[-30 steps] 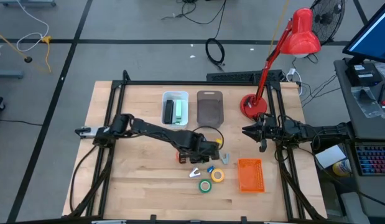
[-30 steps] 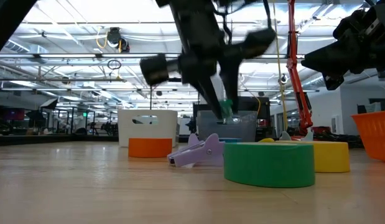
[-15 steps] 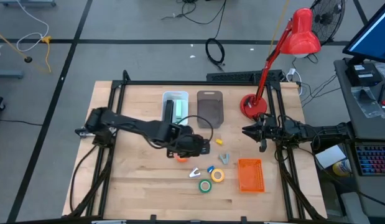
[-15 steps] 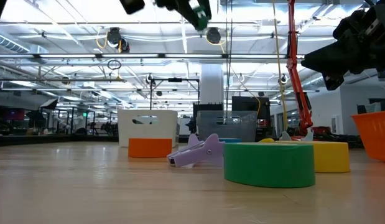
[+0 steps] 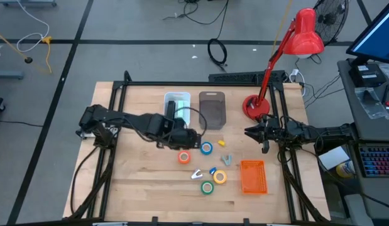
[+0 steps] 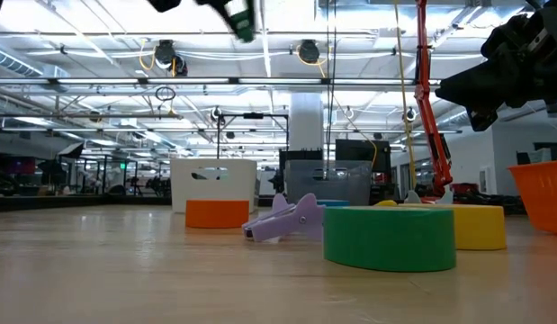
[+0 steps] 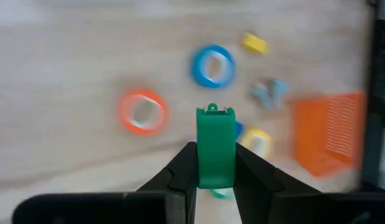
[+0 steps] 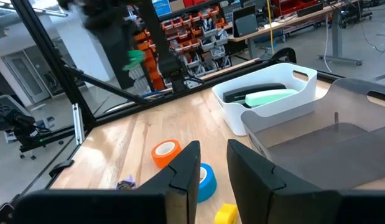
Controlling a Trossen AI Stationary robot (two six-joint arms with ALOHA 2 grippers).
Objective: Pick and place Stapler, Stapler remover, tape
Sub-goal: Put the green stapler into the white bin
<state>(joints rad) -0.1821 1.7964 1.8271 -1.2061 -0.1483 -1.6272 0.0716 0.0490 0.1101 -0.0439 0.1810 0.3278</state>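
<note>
My left gripper [image 5: 185, 139] hangs high over the table's middle, shut on a small green block [image 7: 215, 146] that looks like a mini stapler. Its green end [image 6: 242, 18] shows at the top of the low view. Flat on the wood below lie the orange tape [image 5: 184, 157], blue tape [image 5: 207, 149], yellow tape [image 5: 220, 177] and green tape [image 5: 208, 187]. A pale purple stapler remover [image 5: 197, 174] lies among them. My right gripper [image 5: 254, 132] waits at the table's right edge, open, with nothing between its fingers [image 8: 183, 180]. My left gripper pinches the green block's two long sides [image 7: 204, 171] between its two fingers. The fingers slant steeply down and lie along the block, which sticks out past their tips. The block hangs clear of the table.
A white bin [image 5: 177, 108] holding a black and a pale green stapler, and a grey bin [image 5: 212, 108], stand at the far middle. An orange basket [image 5: 252, 176] sits near right, a red lamp [image 5: 257, 107] far right. Small yellow [image 5: 221, 143] and grey [image 5: 227, 158] pieces lie loose.
My left gripper has risen well clear of the table with the green block, going toward the table's left and far edge, up past the top of the low view. The blue tape and the yellow piece that it covered now show.
</note>
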